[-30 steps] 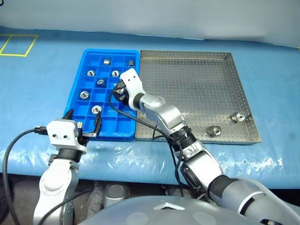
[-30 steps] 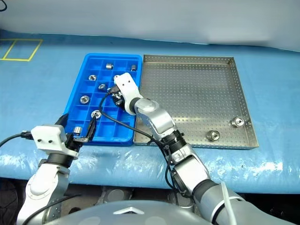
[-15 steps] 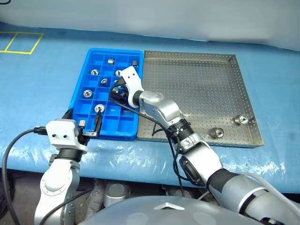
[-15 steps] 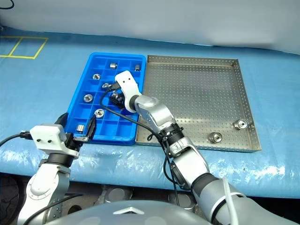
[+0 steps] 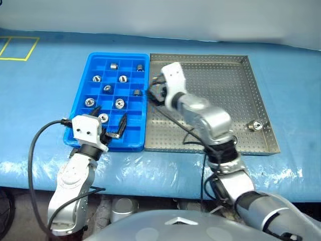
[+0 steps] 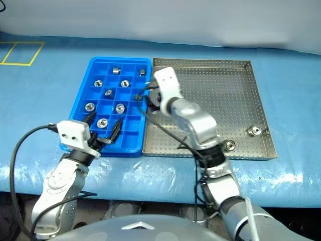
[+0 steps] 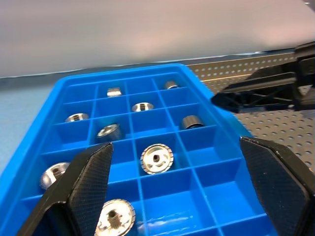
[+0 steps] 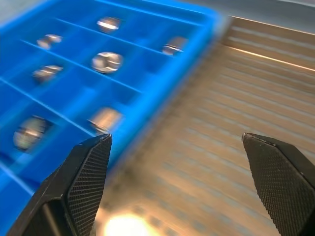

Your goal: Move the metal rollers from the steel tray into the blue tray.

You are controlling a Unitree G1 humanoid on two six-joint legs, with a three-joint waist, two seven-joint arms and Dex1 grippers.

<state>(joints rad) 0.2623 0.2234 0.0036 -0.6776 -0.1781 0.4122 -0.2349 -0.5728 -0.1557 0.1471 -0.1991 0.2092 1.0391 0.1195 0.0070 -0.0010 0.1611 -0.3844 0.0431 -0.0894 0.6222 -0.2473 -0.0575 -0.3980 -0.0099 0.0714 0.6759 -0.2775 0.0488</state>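
Observation:
The blue tray (image 5: 80, 108) holds several metal rollers (image 5: 119, 103) in its compartments. To its right, the steel tray (image 5: 220, 85) has one roller (image 6: 254, 130) near its right rim and another (image 6: 229, 145) close to the front rim. My right gripper (image 5: 155, 94) stands open and empty over the steel tray's left edge, just beside the blue tray; its wrist view shows its fingers (image 8: 83, 182) spread wide. My left gripper (image 5: 108, 122) hangs open and empty over the blue tray's near end, its fingers (image 7: 88, 182) apart.
Both trays sit side by side on a table covered in blue plastic sheet (image 5: 40, 100). A yellow tape square (image 5: 17, 47) marks the far left. Black cables trail from both wrists.
My right gripper opened above the blue tray and swung right to the steel tray's left edge. A roller now lies where it was. My left gripper moved forward over the blue tray's near end.

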